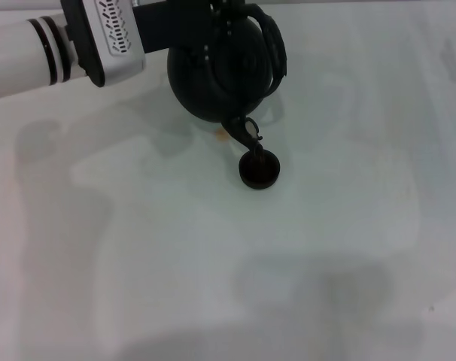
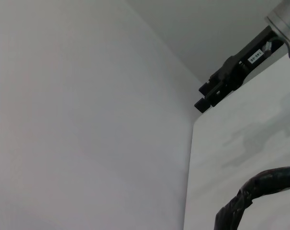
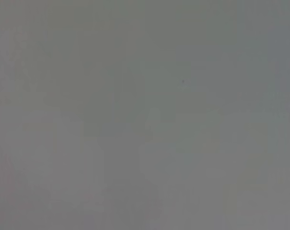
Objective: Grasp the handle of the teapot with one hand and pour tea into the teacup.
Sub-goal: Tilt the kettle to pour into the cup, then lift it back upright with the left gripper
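The black teapot point(image 1: 220, 71) hangs tilted from my left arm at the top of the head view. Its spout point(image 1: 243, 134) points down, just above the small dark teacup point(image 1: 259, 169) on the white table point(image 1: 213, 263). My left gripper point(image 1: 217, 11) is at the top of the pot, shut on the dark wrapped handle point(image 1: 276, 47), and is partly cut off by the top edge of the view. A piece of the handle also shows in the left wrist view point(image 2: 252, 194). No stream of tea can be made out.
My right gripper point(image 2: 207, 98) shows far off in the left wrist view, beyond the table edge, and is out of the head view. A small tan speck point(image 1: 222, 136) lies on the table under the pot. The right wrist view shows only a plain grey surface.
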`<state>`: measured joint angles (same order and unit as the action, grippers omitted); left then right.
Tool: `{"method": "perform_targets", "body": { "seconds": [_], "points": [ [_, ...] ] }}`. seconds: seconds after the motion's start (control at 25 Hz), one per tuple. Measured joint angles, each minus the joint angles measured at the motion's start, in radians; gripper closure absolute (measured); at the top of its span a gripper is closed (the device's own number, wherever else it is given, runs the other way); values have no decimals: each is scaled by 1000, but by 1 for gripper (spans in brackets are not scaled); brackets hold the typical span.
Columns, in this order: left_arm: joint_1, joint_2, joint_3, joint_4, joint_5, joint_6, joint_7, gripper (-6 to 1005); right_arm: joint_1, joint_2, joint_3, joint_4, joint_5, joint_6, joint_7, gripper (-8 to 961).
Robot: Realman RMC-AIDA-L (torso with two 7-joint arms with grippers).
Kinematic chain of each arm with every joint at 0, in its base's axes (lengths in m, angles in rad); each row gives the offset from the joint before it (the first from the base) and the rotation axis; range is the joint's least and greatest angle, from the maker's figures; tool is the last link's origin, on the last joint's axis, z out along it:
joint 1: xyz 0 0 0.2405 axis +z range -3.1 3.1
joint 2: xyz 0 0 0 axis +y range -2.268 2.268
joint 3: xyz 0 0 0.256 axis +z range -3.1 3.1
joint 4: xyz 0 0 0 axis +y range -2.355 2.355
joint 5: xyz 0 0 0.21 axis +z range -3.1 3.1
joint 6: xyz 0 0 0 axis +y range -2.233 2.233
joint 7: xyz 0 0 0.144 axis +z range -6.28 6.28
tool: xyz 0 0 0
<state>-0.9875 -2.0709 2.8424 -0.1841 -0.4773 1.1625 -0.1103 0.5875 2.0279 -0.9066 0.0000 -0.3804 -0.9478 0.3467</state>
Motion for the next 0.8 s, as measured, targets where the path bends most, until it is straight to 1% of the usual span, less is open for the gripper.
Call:
{"method": "perform_targets", "body": {
  "seconds": [0.52,0.8],
  "points": [
    [0,-2,0,0,1,-7,1,902,0,-2,0,0,0,0,0,104],
    [14,-3,-4,3,-12,-3,1,901,0,-2,0,0,0,2,0,104]
  ]
}}
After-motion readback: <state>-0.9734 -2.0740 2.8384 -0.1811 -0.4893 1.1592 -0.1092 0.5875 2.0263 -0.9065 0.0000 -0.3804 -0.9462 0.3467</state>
